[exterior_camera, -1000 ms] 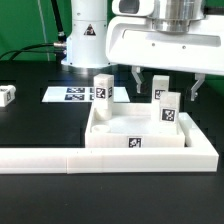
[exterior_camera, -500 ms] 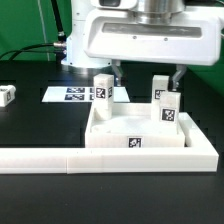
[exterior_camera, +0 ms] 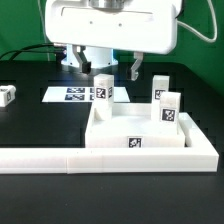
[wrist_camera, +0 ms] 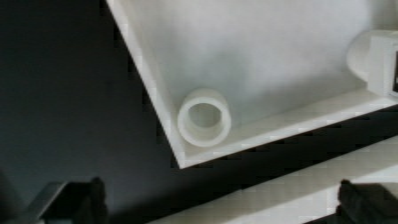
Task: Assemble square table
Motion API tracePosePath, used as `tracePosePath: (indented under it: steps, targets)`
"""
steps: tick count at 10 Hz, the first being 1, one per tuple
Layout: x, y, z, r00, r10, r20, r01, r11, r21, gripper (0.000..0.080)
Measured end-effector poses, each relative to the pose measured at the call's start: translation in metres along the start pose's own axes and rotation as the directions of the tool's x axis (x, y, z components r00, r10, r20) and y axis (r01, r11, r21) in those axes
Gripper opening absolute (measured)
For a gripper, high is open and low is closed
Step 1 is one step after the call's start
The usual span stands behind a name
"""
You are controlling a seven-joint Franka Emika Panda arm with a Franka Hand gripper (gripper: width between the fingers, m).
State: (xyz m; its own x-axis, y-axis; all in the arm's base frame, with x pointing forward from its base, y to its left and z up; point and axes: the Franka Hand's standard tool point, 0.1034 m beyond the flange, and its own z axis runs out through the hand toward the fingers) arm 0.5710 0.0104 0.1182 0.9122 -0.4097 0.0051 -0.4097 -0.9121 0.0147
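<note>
White plastic square tabletop point(exterior_camera: 135, 132) rests upturned on the black counter point(exterior_camera: 30, 115) beside the long white border bar point(exterior_camera: 60, 158); the pincer point(exterior_camera: 107, 72), spread and empty, hovers above one corner hole point(wrist_camera: 206, 117).

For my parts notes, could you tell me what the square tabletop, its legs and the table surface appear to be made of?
The tabletop looks like white moulded plastic: a smooth matte face, straight rim and a moulded corner hole. The legs seem to be the same white plastic, with printed tags. The table surface is black and matte; which material cannot be told.
</note>
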Motion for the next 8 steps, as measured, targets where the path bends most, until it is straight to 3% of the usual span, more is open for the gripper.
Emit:
tracePosePath:
  steps: [4,5,6,8]
  targets:
    - [0.0,0.001,0.003,1.0,0.006,0.003,-0.006,1.0,-0.004,0.0649]
    - [0.003,-0.002,0.011,1.0,0.025,0.002,-0.025,1.0,-0.009,0.0649]
    - [0.003,0.005,0.017,1.0,0.002,0.001,-0.002,1.0,-0.005,0.0649]
    - [0.002,0.048,0.027,0.999,-0.046,0.01,0.046,0.999,-0.012,0.0649]
